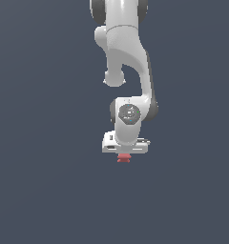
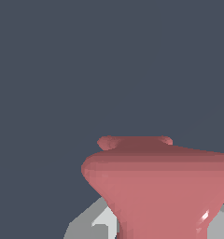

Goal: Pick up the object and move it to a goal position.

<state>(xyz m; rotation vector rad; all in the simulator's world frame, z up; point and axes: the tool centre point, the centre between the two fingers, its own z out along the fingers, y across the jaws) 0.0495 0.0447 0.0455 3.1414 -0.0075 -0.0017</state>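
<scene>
**Red block at the gripper, nothing else in sight**

Dark slate-blue backdrop fills both views, flat and featureless. Nearest in the wrist view, the small matte red block with flared, notched sides (image 2: 156,186) looms large, with grey finger parts (image 2: 93,226) just visible at either side of its narrow waist. From the exterior view the block (image 1: 124,158) pokes out just below the white gripper (image 1: 124,153) of the white jointed arm (image 1: 128,62) — the jaws look set narrow on it, seemingly holding it. It looks rigid and light; the notched waist is the sensible place to pinch, though the smooth flares could slip.
</scene>
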